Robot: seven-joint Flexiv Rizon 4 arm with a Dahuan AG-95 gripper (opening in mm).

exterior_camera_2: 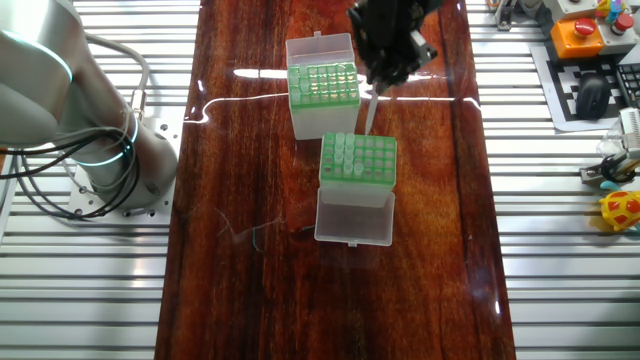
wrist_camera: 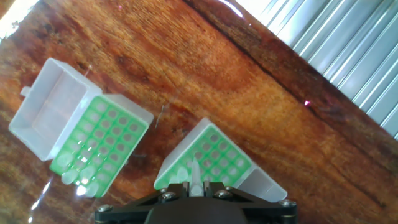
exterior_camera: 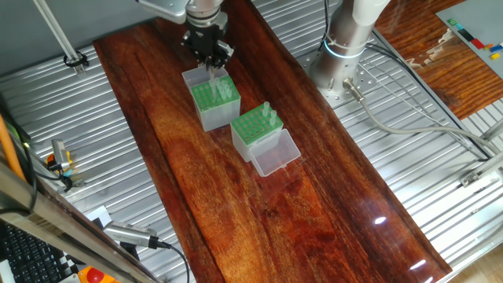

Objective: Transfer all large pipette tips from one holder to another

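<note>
Gripper (exterior_camera: 211, 61) clamped on one large pipette tip (exterior_camera_2: 370, 112), hanging upright just above clear-sided box (exterior_camera: 214, 101). More tips seated in that box's green grid. Clear-sided holder (exterior_camera: 255, 126) just beside the box, lid open, a few tips (exterior_camera_2: 341, 152) along one edge.

You see the arm's base column (exterior_camera: 351, 31) at the upper right of one fixed view: a smooth silver-grey cylinder ringed by a thin cyan-lit band, seated on a round flange with bolts. Grey cables (exterior_camera: 409, 118) trail from its foot toward the right edge. In the other fixed view the same rounded silver housing (exterior_camera_2: 60, 70) fills the upper left, black cables looping around its flange. The gripper (exterior_camera: 208, 49) is matte black below a pale grey wrist. In the hand view its black body shows silver screw heads (wrist_camera: 168, 195) along the bottom edge
</note>
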